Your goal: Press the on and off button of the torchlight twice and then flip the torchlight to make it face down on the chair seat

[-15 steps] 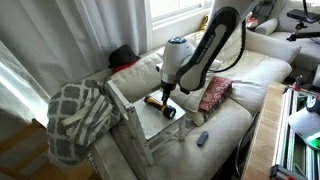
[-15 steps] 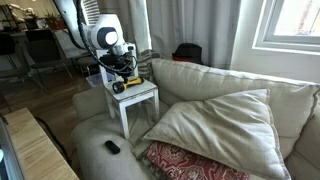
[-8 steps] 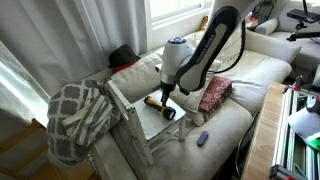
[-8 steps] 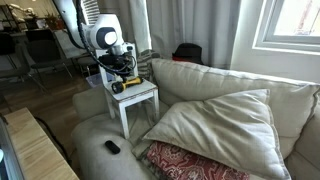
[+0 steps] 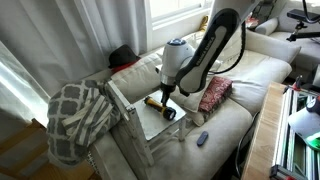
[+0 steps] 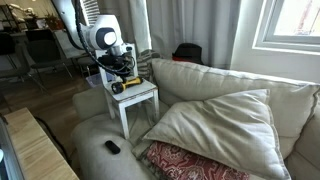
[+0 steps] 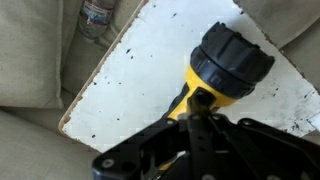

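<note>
The torchlight (image 7: 230, 58) lies on its side on the pale chair seat (image 7: 140, 75). It has a black ribbed head and a yellow and black body. It also shows in both exterior views (image 5: 160, 106) (image 6: 126, 86). My gripper (image 7: 194, 103) is shut, its fingertips together and pressing down on the yellow body just behind the head. In both exterior views the gripper (image 5: 166, 93) (image 6: 122, 76) stands upright over the torchlight above the chair seat (image 5: 143, 120) (image 6: 140, 95). The rear of the torchlight is hidden under my fingers.
A grey-white patterned blanket (image 5: 78, 115) hangs over the sofa. A red patterned pillow (image 5: 214, 93) and a small dark remote (image 5: 202, 138) lie on the cream sofa. A large cream cushion (image 6: 215, 120) is beside the chair. A plastic bottle (image 7: 97, 12) lies beyond the seat edge.
</note>
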Controlling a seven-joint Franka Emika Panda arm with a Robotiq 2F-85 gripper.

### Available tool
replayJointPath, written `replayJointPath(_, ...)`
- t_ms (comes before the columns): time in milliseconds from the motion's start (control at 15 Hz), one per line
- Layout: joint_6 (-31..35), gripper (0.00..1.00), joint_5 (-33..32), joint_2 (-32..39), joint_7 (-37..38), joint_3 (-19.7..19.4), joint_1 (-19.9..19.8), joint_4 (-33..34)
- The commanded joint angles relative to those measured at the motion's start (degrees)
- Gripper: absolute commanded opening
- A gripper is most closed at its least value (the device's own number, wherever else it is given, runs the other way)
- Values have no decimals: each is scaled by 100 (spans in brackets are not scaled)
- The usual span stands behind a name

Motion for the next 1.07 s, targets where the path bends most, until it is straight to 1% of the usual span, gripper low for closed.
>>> replayJointPath(0, 129, 0, -47, 443, 238, -31, 144, 109)
replayJointPath(400, -20, 0, -126, 24, 260, -221, 140, -72)
replayJointPath(667, -7, 0, -114, -48, 204, -181, 80, -116)
replayJointPath(1000, 40, 0, -140, -136, 224, -208, 138, -156)
